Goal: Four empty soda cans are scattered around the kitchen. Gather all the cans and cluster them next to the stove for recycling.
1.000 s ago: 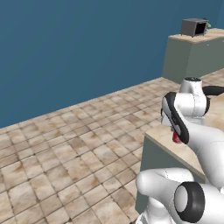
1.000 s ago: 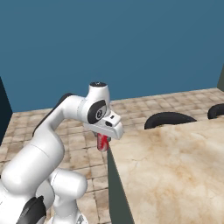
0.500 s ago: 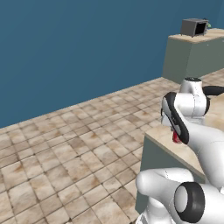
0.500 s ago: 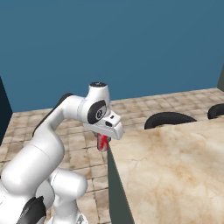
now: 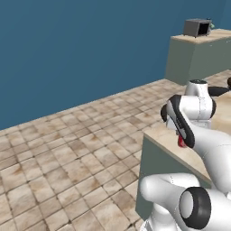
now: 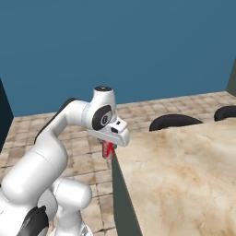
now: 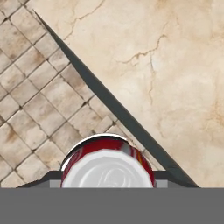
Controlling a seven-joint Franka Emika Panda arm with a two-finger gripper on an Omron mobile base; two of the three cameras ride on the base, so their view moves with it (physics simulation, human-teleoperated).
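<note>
- Currently the claw [image 6: 109, 150] is clamped on a red soda can [image 6: 108, 150]; the can hangs upright under the hand, in the air, at the corner of the marble counter [image 6: 184, 175].
- Hand view: the can's silvery top and red shoulder [image 7: 107, 164] sit at the bottom centre, between the finger tips. Below it lie tan floor tiles [image 7: 39, 109] on one side and the counter slab [image 7: 153, 65] on the other, split by the counter's dark edge running diagonally.
- Whether the can's base touches the counter edge: cannot tell. In the right base view it hangs just off the corner, over the floor side.
- Left base view: a small patch of red [image 5: 181, 141] shows beneath the wrist, above the counter's near corner [image 5: 155, 135].
- Arm pose: the hand points straight down; the wrist block sits directly above the can, the forearm slopes down and back to the base, elbow bent.
- Farther out: two dark curved shapes [image 6: 175, 122] lie at the counter's far edge; I cannot identify them.
- Background: blue wall [image 5: 81, 49], tiled floor [image 5: 67, 158], a grey-green cabinet [image 5: 198, 58] with a dark boxy appliance [image 5: 197, 28] on top.
</note>
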